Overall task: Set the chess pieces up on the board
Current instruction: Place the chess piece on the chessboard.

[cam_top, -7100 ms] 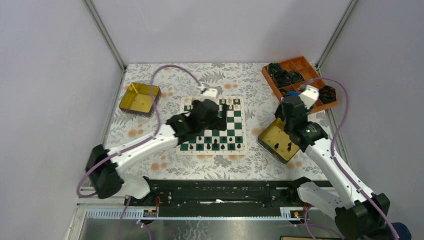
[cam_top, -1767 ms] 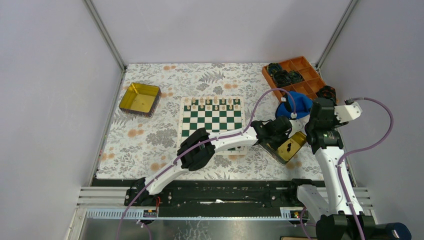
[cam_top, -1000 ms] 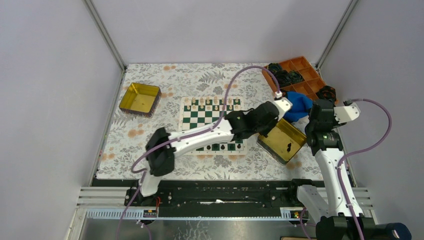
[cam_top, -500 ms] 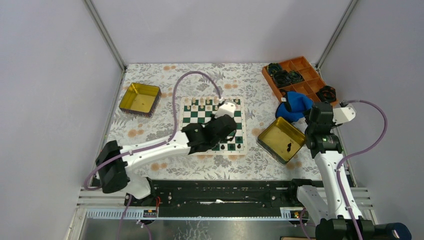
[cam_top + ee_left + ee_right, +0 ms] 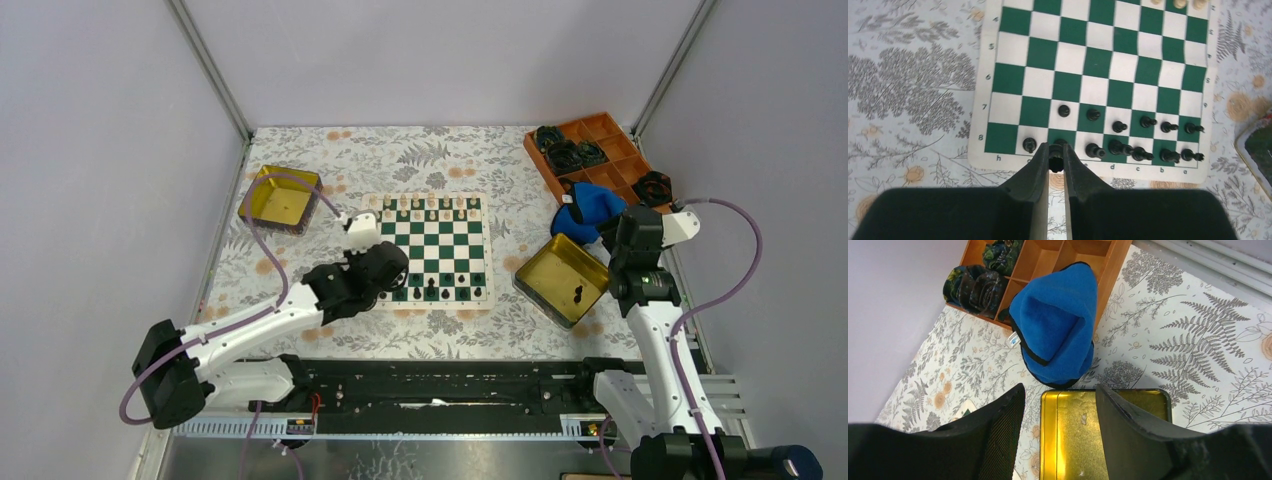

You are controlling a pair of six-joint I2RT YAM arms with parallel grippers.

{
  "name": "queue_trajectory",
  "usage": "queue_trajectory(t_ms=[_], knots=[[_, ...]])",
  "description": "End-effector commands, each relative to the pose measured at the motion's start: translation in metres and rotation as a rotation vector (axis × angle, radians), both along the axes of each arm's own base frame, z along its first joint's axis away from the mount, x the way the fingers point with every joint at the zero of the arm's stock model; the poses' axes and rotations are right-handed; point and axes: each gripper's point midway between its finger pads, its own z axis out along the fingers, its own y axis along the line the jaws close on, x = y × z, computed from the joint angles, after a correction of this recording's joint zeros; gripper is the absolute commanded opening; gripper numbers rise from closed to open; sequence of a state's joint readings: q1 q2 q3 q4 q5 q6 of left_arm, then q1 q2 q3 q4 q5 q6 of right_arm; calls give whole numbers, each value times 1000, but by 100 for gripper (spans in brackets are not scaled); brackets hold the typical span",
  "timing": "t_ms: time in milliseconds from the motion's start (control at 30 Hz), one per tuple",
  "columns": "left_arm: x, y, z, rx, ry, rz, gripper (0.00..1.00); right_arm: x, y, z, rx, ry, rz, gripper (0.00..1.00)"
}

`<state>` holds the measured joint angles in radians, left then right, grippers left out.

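Bright, even light from above — soft shadows, sharp wrist views

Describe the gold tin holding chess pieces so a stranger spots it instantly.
Start at the green-and-white board and look right. A gold tin lies turned diagonally, beside a blue cloth. Unlike the gold tin left of the board, it holds black pieces.
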<state>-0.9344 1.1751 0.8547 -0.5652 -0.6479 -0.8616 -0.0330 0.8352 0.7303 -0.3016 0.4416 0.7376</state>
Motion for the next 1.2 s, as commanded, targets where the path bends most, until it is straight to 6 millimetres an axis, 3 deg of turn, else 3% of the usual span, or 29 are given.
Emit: queue_trajectory(t_ms=[0,233,500,1167], knots=[[0,24,-8,-83,-7,155,0,9,5,6,5,-43,33,60],[1,49,-26,-86,19,254,0,11,7,6,15,-46,47,60],[7,62,-46,-60,53,317,0,11,9,2,19,-42,54,60],[11,56,-84,-82,164,315,0,11,10,-5,21,-32,57,60]])
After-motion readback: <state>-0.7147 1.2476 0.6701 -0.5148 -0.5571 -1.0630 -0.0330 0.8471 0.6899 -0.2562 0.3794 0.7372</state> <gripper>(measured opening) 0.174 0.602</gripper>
